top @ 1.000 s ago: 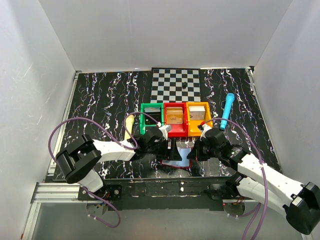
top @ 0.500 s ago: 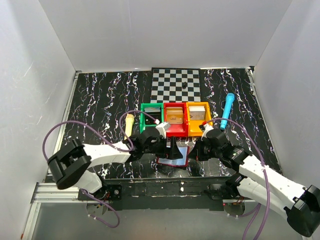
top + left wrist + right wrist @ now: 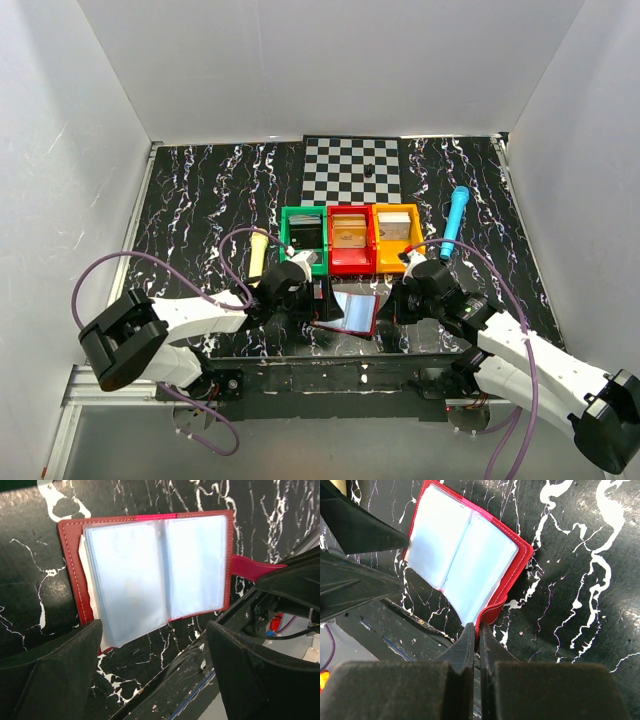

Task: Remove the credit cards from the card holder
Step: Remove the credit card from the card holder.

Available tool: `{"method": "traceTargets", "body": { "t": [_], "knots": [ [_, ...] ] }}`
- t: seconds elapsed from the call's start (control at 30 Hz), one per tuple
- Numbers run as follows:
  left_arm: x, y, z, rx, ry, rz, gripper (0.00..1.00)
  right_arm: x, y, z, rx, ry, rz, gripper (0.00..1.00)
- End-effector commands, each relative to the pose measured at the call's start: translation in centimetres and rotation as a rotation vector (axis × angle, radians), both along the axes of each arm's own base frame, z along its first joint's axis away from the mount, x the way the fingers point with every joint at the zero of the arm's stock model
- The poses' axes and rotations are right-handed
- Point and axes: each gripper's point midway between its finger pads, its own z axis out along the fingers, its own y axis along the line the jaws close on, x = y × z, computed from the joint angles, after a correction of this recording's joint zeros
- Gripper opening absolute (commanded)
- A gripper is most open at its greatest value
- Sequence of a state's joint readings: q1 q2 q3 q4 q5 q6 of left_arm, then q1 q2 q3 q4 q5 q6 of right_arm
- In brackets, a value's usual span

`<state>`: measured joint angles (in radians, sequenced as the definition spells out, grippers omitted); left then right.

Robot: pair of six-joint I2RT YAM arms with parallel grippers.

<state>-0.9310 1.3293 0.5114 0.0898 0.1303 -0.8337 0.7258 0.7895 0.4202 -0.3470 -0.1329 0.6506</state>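
A flat dark red bifold card holder lies open on the black marbled table near the front edge, the right gripper pinched shut on its red closure tab, seemingly to anchor it, while the left gripper hovers wide open above.

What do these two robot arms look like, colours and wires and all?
The left arm and right arm look alike, with smooth white links between chunky black joints and black bases. A thin purple cable loops loosely along each arm. The left gripper and right gripper each end in two matte black, wedge-shaped fingers.
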Motion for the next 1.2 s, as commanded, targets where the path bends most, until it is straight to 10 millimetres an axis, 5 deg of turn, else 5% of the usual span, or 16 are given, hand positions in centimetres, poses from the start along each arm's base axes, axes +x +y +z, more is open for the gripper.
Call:
{"method": "traceTargets", "body": {
  "t": [0.0, 0.97, 1.17],
  "knots": [
    [0.5, -0.3, 0.3, -0.004, -0.006, 0.015, 0.84, 0.5, 0.1, 0.5, 0.016, -0.027, -0.011, 0.01],
    [-1.1, -3.5, 0.5, -0.119, 0.028, -0.164, 0.80, 0.6, 0.5, 0.3, 0.017, -0.016, 0.004, 0.01],
    [-1.5, -4.2, 2.1, -0.184, -0.001, -0.205, 0.79, 0.6, 0.6, 0.4, 0.017, -0.018, 0.008, 0.01]
  ]
}}
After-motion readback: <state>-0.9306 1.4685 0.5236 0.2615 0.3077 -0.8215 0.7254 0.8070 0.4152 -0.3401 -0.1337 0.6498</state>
